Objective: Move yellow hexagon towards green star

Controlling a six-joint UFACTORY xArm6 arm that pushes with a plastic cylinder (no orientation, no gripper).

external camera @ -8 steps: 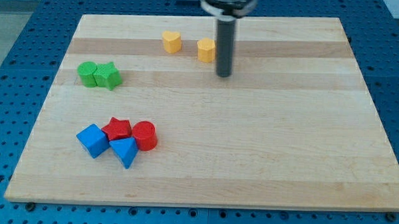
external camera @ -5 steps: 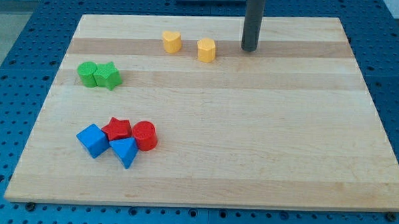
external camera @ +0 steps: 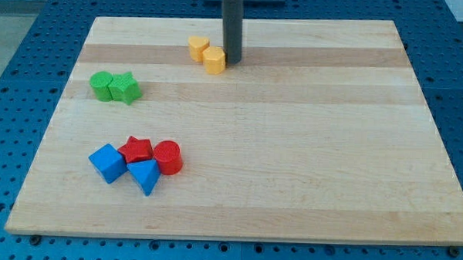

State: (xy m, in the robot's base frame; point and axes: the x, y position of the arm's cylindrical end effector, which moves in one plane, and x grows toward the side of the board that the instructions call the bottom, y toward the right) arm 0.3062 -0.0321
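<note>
Altogether, one wooden board [external camera: 293, 147] carries eight small blocks: two yellow, two green, two red, two blue minus none — counted, that is two yellow, two green, two red and two blue, eight in all. The rod stands upright at the view's top, my tip [external camera: 231, 62] touching the yellow hexagon [external camera: 214, 60] on its right side. That hexagon touches the other yellow block [external camera: 197, 48]. The green star [external camera: 126, 88] sits well apart, at the left, against a green round block [external camera: 102, 86]. Lower left cluster: red star [external camera: 136, 150], red cylinder [external camera: 167, 157], blue cube [external camera: 107, 163], blue triangle [external camera: 144, 175]. No claw exists.

Pale wooden board [external camera: 293, 147] on blue pegboard table [external camera: 34, 46], two yellow blocks [external camera: 205, 53] near top, two green blocks [external camera: 115, 86] left, red and blue blocks [external camera: 136, 164] lower left
</note>
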